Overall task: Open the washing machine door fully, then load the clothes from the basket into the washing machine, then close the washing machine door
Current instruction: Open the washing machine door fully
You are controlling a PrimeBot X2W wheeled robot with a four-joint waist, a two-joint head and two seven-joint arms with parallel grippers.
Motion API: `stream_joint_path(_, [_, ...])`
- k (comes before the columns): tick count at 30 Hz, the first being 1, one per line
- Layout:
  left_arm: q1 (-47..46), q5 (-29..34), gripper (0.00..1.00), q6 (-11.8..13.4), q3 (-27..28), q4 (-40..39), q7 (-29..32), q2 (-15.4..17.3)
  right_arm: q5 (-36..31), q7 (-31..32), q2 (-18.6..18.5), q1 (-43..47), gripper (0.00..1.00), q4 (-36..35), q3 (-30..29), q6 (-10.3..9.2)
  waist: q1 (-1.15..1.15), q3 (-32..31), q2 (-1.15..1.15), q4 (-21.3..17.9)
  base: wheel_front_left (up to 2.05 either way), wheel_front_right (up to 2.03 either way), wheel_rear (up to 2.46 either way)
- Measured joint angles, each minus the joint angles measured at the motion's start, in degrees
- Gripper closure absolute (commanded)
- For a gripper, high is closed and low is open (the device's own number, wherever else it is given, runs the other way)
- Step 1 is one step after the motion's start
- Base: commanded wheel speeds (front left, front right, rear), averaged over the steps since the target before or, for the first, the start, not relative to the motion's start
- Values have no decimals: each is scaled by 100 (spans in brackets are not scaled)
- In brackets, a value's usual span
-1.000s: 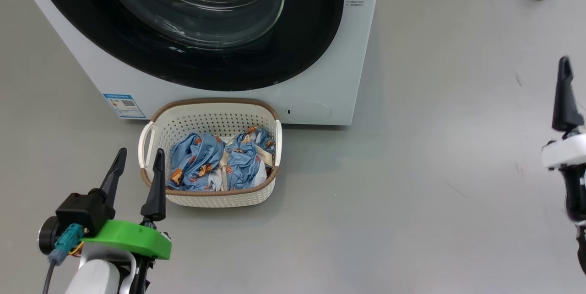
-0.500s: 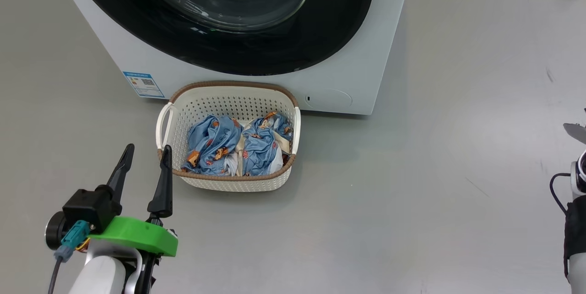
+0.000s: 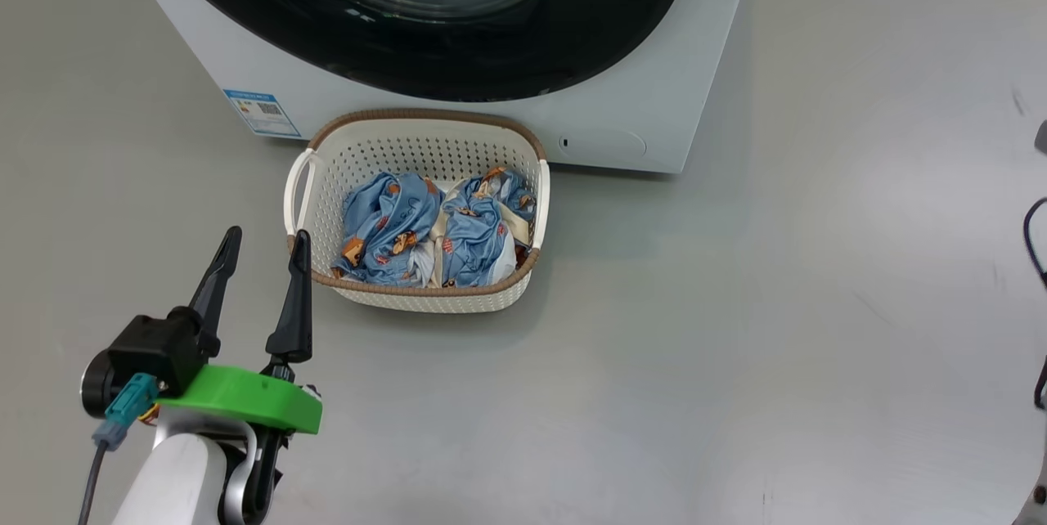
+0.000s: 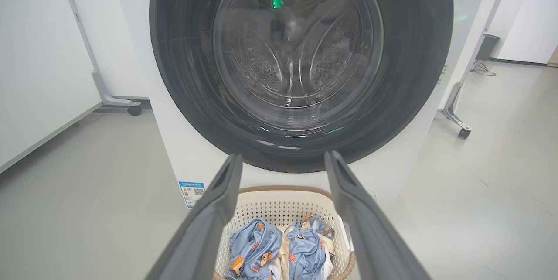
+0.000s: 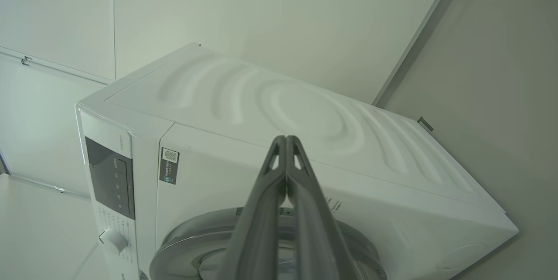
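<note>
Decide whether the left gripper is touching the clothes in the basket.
Apart. In the head view the open left gripper sits by the left side of the basket, whose perforated wall shows between its fingertips and the clothes.

Smooth grey floor (image 3: 736,304) carrying a white washing machine (image 3: 654,75) and a small laundry basket (image 3: 425,153).
The floor is plain and matte, with a few faint dark scuff marks toward its right side. The washing machine stands squarely on it. The cream perforated basket with a brown rim sits on the floor just in front of the machine's base, left of its middle. In the left wrist view, a metal frame's caster (image 4: 464,132) rests on the floor beside the machine, and another caster (image 4: 134,110) on the opposite side.
</note>
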Motion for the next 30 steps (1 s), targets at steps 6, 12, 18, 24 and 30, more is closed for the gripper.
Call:
stream_joint_path(6, [-162,0,0,0,-81,-55,0,-48,280,691,-211,-565,100,-1,44,-230,0,238,0,56,0,0,0])
stream_joint_path(12, [-442,0,0,0,-102,-278,-1,-147,342,1265,-450,-1254,100,-79,178,-280,0,528,0,141,0,0,0])
stream_joint_path(18, [-683,0,0,0,-107,-397,-1,-207,390,1713,-555,-1808,100,-79,343,-288,0,850,0,260,0,0,0])
stream_joint_path(24, [-880,-1,0,-1,-178,-422,-1,-355,392,2118,-550,-2088,100,257,525,-327,1,1171,0,404,0,0,0])
stream_joint_path(30, [-1079,-22,0,0,-219,-430,-1,-400,310,2372,-522,-2398,100,530,694,-328,1,1468,0,565,0,0,0])
